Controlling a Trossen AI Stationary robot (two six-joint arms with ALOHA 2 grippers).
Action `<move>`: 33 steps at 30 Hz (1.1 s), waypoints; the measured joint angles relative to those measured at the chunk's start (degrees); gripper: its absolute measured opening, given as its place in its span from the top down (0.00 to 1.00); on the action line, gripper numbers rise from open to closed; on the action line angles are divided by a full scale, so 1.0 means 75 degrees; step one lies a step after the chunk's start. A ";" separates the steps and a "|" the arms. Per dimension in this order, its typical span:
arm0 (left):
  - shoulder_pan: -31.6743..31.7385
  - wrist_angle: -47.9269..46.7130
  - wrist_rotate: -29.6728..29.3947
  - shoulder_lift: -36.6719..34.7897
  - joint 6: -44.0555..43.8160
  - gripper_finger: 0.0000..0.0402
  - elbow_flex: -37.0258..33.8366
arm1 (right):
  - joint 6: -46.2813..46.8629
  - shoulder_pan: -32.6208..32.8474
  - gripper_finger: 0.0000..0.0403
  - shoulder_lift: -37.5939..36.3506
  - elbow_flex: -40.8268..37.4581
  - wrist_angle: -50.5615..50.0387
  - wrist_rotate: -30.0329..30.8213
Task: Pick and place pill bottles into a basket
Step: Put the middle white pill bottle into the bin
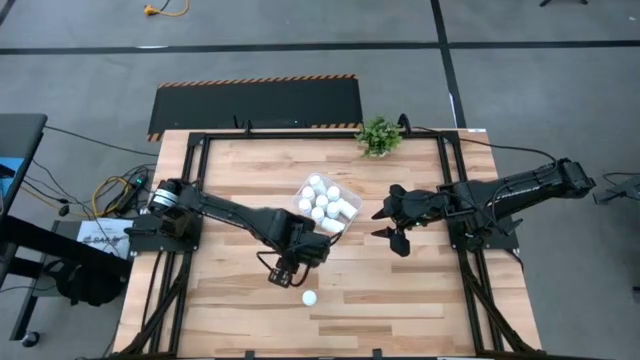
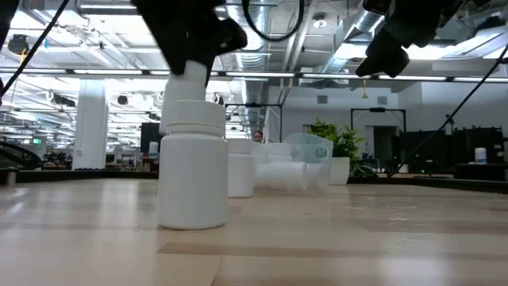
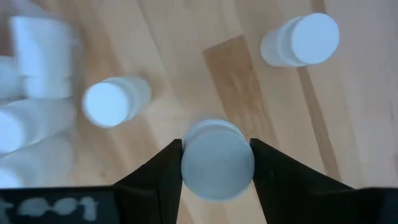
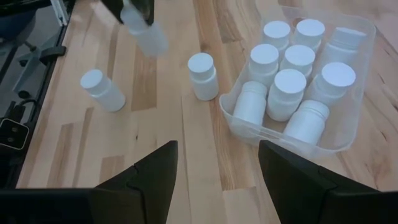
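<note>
Because your left gripper (image 3: 216,163) is clamped on the cap end of one pill bottle (image 3: 217,167), that bottle hangs clear of the table (image 1: 400,290), lifted for the carry toward the basket (image 1: 352,196); the side grip keeps it upright so it can go in cap-up like the others. Your right gripper (image 4: 217,163) waits above the table just right of the basket, its fingers parted and empty, out of the left arm's path. Two bottles are left out: one (image 1: 310,297) stands alone near the front edge, another (image 4: 204,76) stands just beside the basket's near corner. The basket, see-through and near the table's middle, already holds about nine bottles (image 4: 289,93), most upright and packed close, so you will likely need to aim for a gap. You work on pale wood planks inside a black frame, a small green plant (image 1: 378,136) at the far edge, grey floor around, and an open office hall with bright ceiling lights beyond.
</note>
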 joint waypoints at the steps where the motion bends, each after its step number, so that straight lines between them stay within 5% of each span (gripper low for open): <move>1: 0.0043 -0.0175 -0.0056 0.0000 0.0001 0.63 0.0180 | 0.0000 0.0002 0.46 -0.0002 0.0000 0.0000 0.0000; 15: 0.1197 -0.1178 -0.0763 -0.0003 0.0915 0.63 0.1935 | -0.0058 -0.0012 0.46 0.0000 0.0000 -0.0003 0.0004; 33: 0.2599 0.0366 -0.0050 0.0198 0.2853 0.63 0.2053 | -0.0076 -0.0285 0.46 0.0000 0.0000 -0.0038 0.0030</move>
